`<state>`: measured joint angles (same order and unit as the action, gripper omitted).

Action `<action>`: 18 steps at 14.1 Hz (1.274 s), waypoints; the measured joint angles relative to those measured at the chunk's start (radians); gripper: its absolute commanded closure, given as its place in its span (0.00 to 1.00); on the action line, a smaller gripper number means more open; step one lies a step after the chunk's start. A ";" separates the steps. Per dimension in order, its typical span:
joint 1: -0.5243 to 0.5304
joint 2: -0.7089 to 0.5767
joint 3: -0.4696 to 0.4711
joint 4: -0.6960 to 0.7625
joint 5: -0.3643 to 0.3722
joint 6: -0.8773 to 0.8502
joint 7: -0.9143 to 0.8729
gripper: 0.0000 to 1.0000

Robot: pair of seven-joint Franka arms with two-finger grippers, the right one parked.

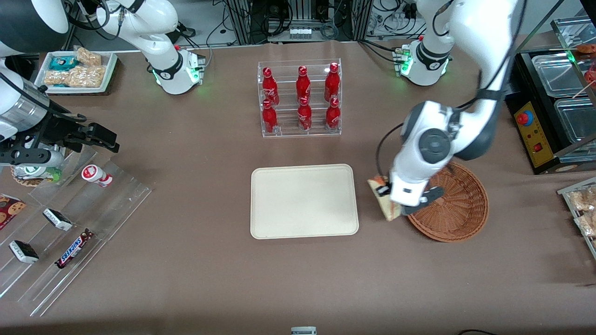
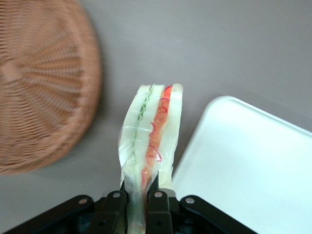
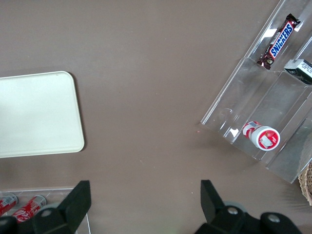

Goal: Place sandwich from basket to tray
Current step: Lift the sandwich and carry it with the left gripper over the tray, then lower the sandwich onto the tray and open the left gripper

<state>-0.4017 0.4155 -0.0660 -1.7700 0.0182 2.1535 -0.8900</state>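
While the gripper (image 2: pixel 138 204) is clamping the wrapped sandwich (image 2: pixel 151 136) above bare table, with the basket (image 1: pixel 458 204) just beside it and the tray (image 1: pixel 305 201) near, the transfer step is proceeding, apparently requiring travel over the tray, lowering and release.

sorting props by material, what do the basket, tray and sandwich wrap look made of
Basket: woven wicker, reddish-brown and matte; radiating strands show in the weave. Tray: probably moulded plastic or pulp, cream, smooth, matte, with a low rim. Sandwich, held in the gripper between basket and tray: pale bread in clear glossy film, likely plastic; it wrinkles and glints.
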 measured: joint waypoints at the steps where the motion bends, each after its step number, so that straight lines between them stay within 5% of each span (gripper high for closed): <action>1: -0.036 0.042 0.000 0.038 0.005 0.009 0.000 0.88; 6: -0.185 0.227 0.003 0.226 0.018 0.098 -0.040 0.88; 15: -0.274 0.294 0.004 0.243 0.092 0.194 -0.069 0.85; 16: -0.277 0.298 0.003 0.243 0.092 0.196 -0.069 0.80; 18: -0.285 0.309 0.003 0.243 0.092 0.203 -0.072 0.33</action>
<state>-0.6864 0.7244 -0.0629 -1.5267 0.1101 2.3562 -0.9620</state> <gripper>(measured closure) 0.819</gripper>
